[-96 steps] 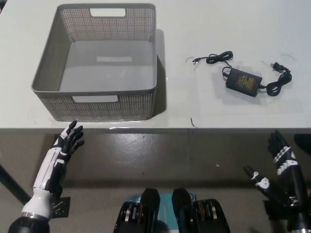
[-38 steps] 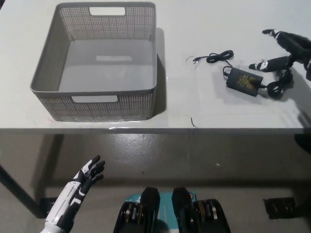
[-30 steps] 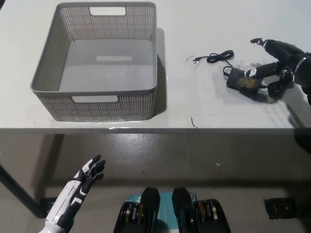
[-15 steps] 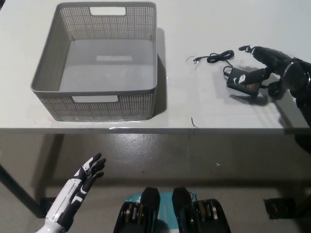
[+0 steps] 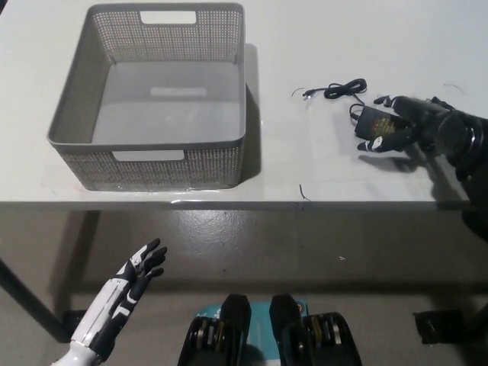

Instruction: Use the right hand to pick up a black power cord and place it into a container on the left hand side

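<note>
The black right hand reaches for the hard box of the black power cord on the table, the best place to hold since the floppy wires would likely slip.

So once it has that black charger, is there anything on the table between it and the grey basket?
Nothing visible: bare white table lies between the power cord, where the right hand is, and the basket. Only the basket's own wall must be cleared. The left hand is held in front of the table.

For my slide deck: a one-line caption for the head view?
Black right hand reaching for the power adapter; grey basket waits empty.
</note>
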Controlling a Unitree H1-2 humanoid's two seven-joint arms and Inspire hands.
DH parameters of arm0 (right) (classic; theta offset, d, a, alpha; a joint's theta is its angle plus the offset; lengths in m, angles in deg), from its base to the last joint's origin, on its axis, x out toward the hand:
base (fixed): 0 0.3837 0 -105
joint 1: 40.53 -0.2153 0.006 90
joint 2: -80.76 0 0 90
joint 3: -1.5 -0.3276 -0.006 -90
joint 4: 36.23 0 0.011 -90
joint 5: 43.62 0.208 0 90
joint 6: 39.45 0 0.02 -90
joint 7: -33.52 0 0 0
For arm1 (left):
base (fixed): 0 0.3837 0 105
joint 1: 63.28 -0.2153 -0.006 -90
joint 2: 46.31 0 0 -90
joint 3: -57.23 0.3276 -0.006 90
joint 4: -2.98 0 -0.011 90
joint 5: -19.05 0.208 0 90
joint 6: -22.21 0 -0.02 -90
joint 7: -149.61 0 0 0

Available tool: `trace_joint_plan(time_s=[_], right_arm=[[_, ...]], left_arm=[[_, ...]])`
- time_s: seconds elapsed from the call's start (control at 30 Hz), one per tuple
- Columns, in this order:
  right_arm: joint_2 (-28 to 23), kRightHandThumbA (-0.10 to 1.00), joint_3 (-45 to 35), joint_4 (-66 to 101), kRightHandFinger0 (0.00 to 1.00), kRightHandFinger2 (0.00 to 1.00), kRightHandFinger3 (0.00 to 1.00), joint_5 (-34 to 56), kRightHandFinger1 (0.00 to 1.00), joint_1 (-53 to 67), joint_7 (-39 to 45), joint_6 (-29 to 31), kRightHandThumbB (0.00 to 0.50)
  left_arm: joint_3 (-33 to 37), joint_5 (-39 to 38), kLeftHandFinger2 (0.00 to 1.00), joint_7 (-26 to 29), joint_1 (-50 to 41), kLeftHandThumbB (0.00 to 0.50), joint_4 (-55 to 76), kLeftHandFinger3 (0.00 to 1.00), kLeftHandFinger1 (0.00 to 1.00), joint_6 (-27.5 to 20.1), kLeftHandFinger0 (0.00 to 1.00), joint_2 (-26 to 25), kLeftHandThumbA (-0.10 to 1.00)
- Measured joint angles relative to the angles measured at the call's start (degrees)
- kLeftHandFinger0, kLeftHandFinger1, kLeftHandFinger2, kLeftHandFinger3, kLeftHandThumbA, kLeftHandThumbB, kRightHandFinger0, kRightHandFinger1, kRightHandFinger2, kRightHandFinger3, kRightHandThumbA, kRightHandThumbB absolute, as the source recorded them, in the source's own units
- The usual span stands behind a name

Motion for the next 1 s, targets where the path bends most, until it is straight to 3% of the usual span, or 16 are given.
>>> trace_joint_plan(time_s=[0.4, 0.7, 0.77, 0.8, 0.83, 0.87, 0.9, 0.93, 0.97, 1.0], right_arm=[[0.45, 0.83, 0.27, -7.0, 1.0, 1.0, 1.0, 0.03, 1.0, -1.22, -1.33, 2.41, 0.5], [2.3, 0.89, 0.87, -15.71, 1.0, 1.0, 1.0, 0.02, 1.0, -3.37, -5.85, 6.54, 0.5], [2.46, 0.86, 1.02, -16.69, 1.0, 1.0, 1.0, 0.03, 1.0, -3.78, -6.46, 7.16, 0.5], [2.5, 0.76, 1.0, -17.5, 1.0, 1.0, 1.0, 0.05, 1.0, -3.94, -7.1, 7.68, 0.437], [2.51, 0.58, 0.92, -17.89, 1.0, 0.99, 1.0, 0.08, 0.95, -3.95, -7.67, 7.97, 0.389], [2.53, 0.53, 0.45, -18.15, 0.86, 0.88, 0.96, 0.23, 0.83, -3.9, -8.45, 8.42, 0.358], [2.63, 0.26, -0.19, -18.45, 0.27, 0.52, 0.55, 0.48, 0.38, -3.73, -9.52, 9.23, 0.249], [2.7, -0.06, -0.69, -18.74, 0.02, 0.45, 0.4, 0.62, 0.22, -3.48, -10.47, 9.73, 0.144], [2.75, -0.09, -1.3, -18.98, 0.0, 0.59, 0.53, 0.77, 0.29, -3.11, -12.12, 10.48, 0.161], [2.75, -0.1, -1.65, -19.04, 0.03, 0.83, 0.78, 0.8, 0.46, -2.98, -13.42, 10.98, 0.124]], left_arm=[[0.16, 0.02, 1.0, -0.43, 0.08, 0.423, -0.01, 1.0, 1.0, -0.04, 1.0, -0.11, 0.94], [0.23, 0.05, 1.0, -0.8, 0.38, 0.421, -0.01, 1.0, 1.0, -0.07, 1.0, -0.12, 0.94], [0.22, 0.06, 1.0, -0.81, 0.56, 0.419, -0.01, 1.0, 1.0, -0.07, 1.0, -0.15, 0.94], [0.22, 0.06, 1.0, -0.84, 0.73, 0.424, -0.01, 1.0, 1.0, -0.07, 1.0, -0.17, 0.94], [0.21, 0.06, 1.0, -0.86, 0.8, 0.424, -0.01, 1.0, 1.0, -0.07, 1.0, -0.19, 0.94], [0.22, 0.05, 1.0, -0.92, 0.84, 0.423, -0.01, 1.0, 1.0, -0.07, 1.0, -0.22, 0.94], [0.22, 0.05, 1.0, -0.99, 0.9, 0.422, -0.02, 1.0, 1.0, -0.07, 1.0, -0.25, 0.94], [0.22, 0.05, 1.0, -1.02, 0.92, 0.418, -0.04, 1.0, 1.0, -0.07, 1.0, -0.25, 0.94], [0.22, 0.05, 1.0, -1.04, 0.93, 0.417, -0.08, 1.0, 1.0, -0.06, 1.0, -0.25, 0.94], [0.22, 0.05, 1.0, -1.05, 0.92, 0.416, -0.11, 1.0, 1.0, -0.05, 1.0, -0.25, 0.94]])
